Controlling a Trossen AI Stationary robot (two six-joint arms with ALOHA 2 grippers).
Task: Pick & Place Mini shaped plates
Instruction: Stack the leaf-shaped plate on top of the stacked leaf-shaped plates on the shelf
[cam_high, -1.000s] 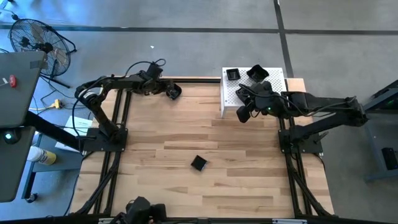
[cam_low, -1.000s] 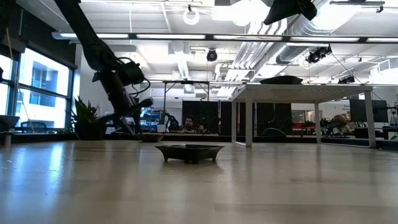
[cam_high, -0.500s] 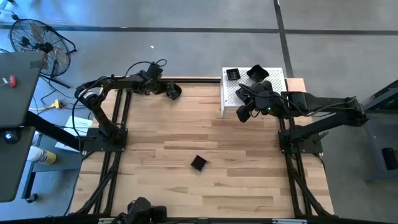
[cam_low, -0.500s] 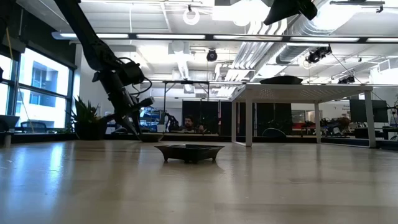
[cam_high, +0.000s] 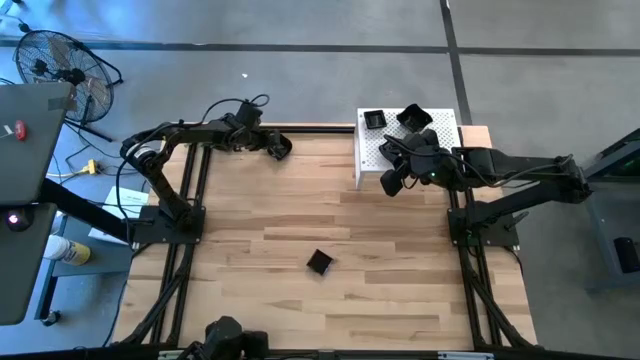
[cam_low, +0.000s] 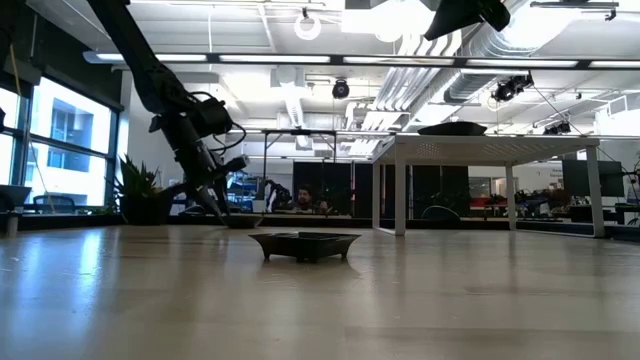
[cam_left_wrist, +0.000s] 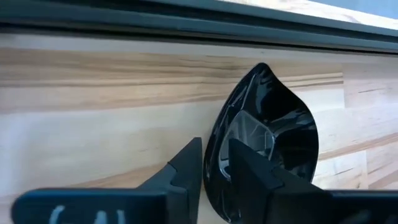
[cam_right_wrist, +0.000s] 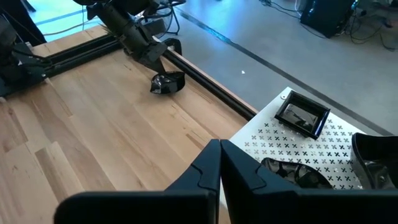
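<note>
A glossy black leaf-shaped mini plate (cam_left_wrist: 267, 134) lies by the table's far edge (cam_high: 281, 148). My left gripper (cam_left_wrist: 214, 152) is at its rim, seen from afar in the right wrist view (cam_right_wrist: 155, 62). A square mini plate (cam_high: 319, 262) rests flat on its base mid-table (cam_low: 304, 244). Other mini plates (cam_high: 373, 120) (cam_high: 413, 117) sit on the white perforated stand (cam_high: 400, 152). My right gripper (cam_right_wrist: 219, 155) hangs shut and empty above the table, beside that stand's near left corner (cam_high: 393, 182). My left gripper has the leaf-shaped plate's rim (cam_left_wrist: 209, 140) between its fingers, at the plate's long side. One finger (cam_left_wrist: 249, 171) is inside the hollow and the other (cam_left_wrist: 186, 168) outside. The fingers slant down from the table's left. The plate's underside is on the wood (cam_right_wrist: 168, 84).
A dark rail (cam_left_wrist: 199, 28) runs along the far edge just behind the leaf-shaped plate. The white stand stands raised on legs at the far right (cam_low: 490, 145). Bare wood stretches between the square plate and both arms.
</note>
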